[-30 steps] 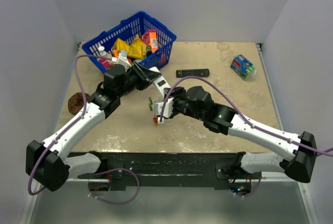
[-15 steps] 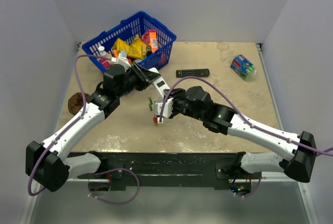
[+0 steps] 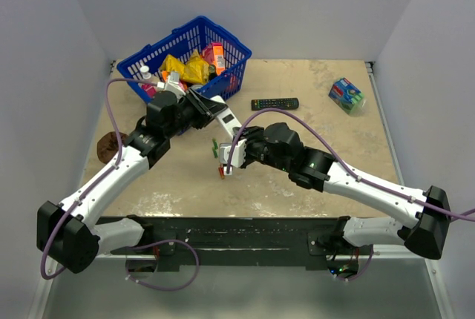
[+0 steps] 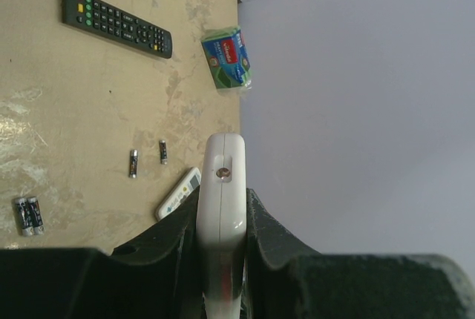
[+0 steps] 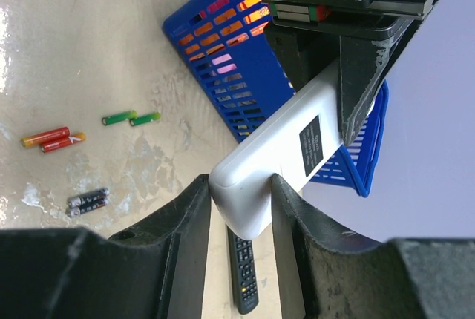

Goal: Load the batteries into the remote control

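The remote control point(image 5: 274, 159) hangs in the air above the table point(image 5: 89, 44), bridged between the two sets of jaws. Its long axis runs straight from the left jaws to the right ones. The left jaws are clamped on one end and carry it. The other, rounded end sits between the right jaws, a finger on either side, with the labelled back turned to the right wrist camera. The gaps there look slight to none, and I cannot tell whether these jaws have gripped it yet. No open battery bay shows, so the next move likely rests on the right jaws getting hold of that end.

The batteries point(image 5: 130, 118) lie loose on the table below the right jaws and off to one side, in a green pair, a red-orange pair point(image 5: 52, 139) and a dark pair point(image 5: 87, 200). All are well apart from the remote control.

The blue basket point(image 5: 223, 74) stands close behind the left jaws. A long black remote point(image 4: 115, 21) lies beyond them, and a second white remote point(image 4: 178, 193) lies beneath. The bare table under the jaws looks roomy enough.
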{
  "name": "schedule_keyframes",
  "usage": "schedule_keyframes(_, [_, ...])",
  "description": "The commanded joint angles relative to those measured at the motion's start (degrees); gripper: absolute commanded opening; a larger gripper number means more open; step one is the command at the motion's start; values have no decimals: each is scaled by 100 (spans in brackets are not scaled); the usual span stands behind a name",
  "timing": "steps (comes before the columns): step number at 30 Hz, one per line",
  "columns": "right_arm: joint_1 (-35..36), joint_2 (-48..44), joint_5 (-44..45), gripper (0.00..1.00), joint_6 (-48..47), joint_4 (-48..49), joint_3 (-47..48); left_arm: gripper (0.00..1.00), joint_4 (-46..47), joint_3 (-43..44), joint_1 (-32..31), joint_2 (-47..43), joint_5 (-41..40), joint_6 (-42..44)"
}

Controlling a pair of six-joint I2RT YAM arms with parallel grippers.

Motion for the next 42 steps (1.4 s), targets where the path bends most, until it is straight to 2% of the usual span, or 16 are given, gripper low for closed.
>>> schedule_keyframes(1, [30,110,-273,12,262,-723,-215,0,1013,411,85,-363,461,-368])
schedule_keyframes(9, [30,-48,-431,12,359,-899,-250,0,1031,384,480,-337,347,-464])
schedule_keyframes(16, [30,-48,-519,2,499,-758,-259,0,1250,375,516,-205,452,-614])
schedule_keyframes(19, [30,-118,-528,4,884,-662,-232,0,1329,332,542,-249,418,-491])
schedule_keyframes(21, [21,-329,-467,11,1288,-355,-250,0,1513,113,542,-310,347,-368])
schedule_keyframes(22, [21,-425,-371,15,1952,-180,-267,0,1671,-10,542,-424,251,-289])
schedule_keyframes(23, [21,-548,-91,24,2367,127,-250,0,1881,-229,542,-477,155,-193])
schedule_keyframes(24, [12,-601,146,46,2806,234,-215,0,1927,-335,542,-538,58,8])
schedule_keyframes(25, [-5,-637,392,55,3820,313,-75,0,2162,-467,542,-669,-91,97])
schedule_keyframes(26, [-14,-663,865,62,4352,305,-4,0,2321,-755,542,-732,-180,194])
schedule_keyframes(31, [-23,-751,1738,72,7453,-2,339,0,3322,-1540,542,-1144,-479,546])
schedule_keyframes(32, [-23,-769,1853,77,7860,-11,322,0,3455,-1706,542,-1180,-488,616])
schedule_keyframes(33, [-32,-777,2019,87,8265,-2,322,0,3552,-1777,542,-1215,-479,712])
schedule_keyframes(37, [-58,-603,2310,87,10389,-256,400,0,4097,-2068,542,-1400,-514,871])
schedule_keyframes(42, [-67,-163,2065,82,11519,-424,638,0,4335,-2156,533,-1453,-401,1161])
